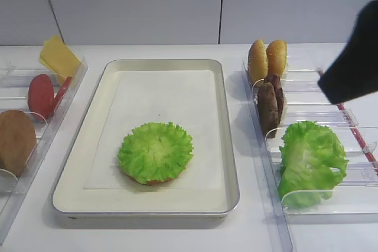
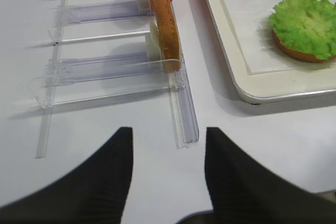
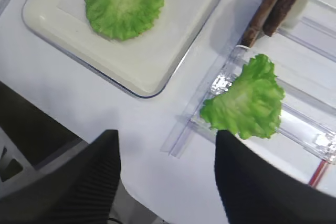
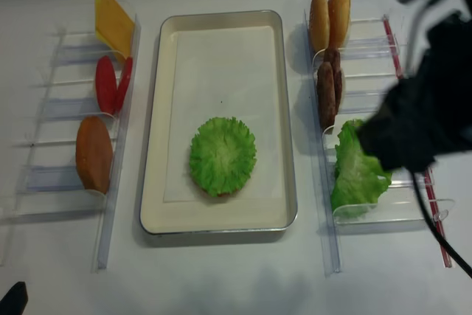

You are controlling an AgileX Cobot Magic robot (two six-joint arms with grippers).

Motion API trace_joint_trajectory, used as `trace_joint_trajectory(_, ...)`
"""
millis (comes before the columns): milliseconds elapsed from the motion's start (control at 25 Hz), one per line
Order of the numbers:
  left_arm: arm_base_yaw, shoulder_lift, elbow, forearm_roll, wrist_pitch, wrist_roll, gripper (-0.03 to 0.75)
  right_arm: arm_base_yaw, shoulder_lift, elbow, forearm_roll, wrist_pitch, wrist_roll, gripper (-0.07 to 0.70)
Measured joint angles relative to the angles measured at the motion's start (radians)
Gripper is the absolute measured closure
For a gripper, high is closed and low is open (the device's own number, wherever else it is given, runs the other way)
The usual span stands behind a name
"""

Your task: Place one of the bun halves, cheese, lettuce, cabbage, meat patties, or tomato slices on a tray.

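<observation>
The right gripper (image 3: 167, 182) is seen closest of all in its wrist view, its two dark fingers (image 3: 79, 182) standing well apart with nothing between them, raised above the right-hand bins. The left gripper (image 2: 168, 177) is likewise spread and empty, held low over the table just in front of the left bins. The tray (image 1: 227, 146) is the largest thing on the table and sits in the middle, lined with white paper. On that paper, towards the near end, the lettuce (image 1: 155, 151) is laid flat on top of a bun half whose brown edge is just seen beneath it. To the right, the cabbage (image 1: 310, 163) is propped in the nearest clear bin (image 1: 354, 202), with the meat patties (image 1: 270, 104) and then two bun halves (image 1: 267, 58) standing on edge behind it. To the left, another bun half (image 1: 15, 140), the tomato slices (image 1: 41, 95) and the cheese (image 1: 58, 57) are racked. The lettuce step is judged complete; a next layer must be chosen, and a reach down over a bin is called for.
</observation>
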Motion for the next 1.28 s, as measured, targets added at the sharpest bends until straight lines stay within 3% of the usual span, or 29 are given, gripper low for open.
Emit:
trace_joint_trajectory(400, 0.000, 0.000, 0.000, 0.000, 0.000, 0.000, 0.418, 0.000, -0.447, 0.151, -0.156, -0.012, 0.000, 0.247)
trace_joint_trajectory(720, 0.000, 0.000, 0.000, 0.000, 0.000, 0.000, 0.418, -0.017, -0.778, 0.414, -0.235, -0.052, 0.018, 0.248)
trace_joint_trajectory(840, 0.000, 0.000, 0.000, 0.000, 0.000, 0.000, 0.418, -0.085, -0.895, 0.508, -0.236, -0.059, 0.020, 0.248)
trace_joint_trajectory(1040, 0.000, 0.000, 0.000, 0.000, 0.000, 0.000, 0.418, -0.269, -1.020, 0.599, -0.236, -0.065, 0.008, 0.248)
trace_joint_trajectory(1280, 0.000, 0.000, 0.000, 0.002, -0.002, 0.000, 0.418, -0.507, -1.024, 0.644, -0.138, -0.089, -0.115, 0.249)
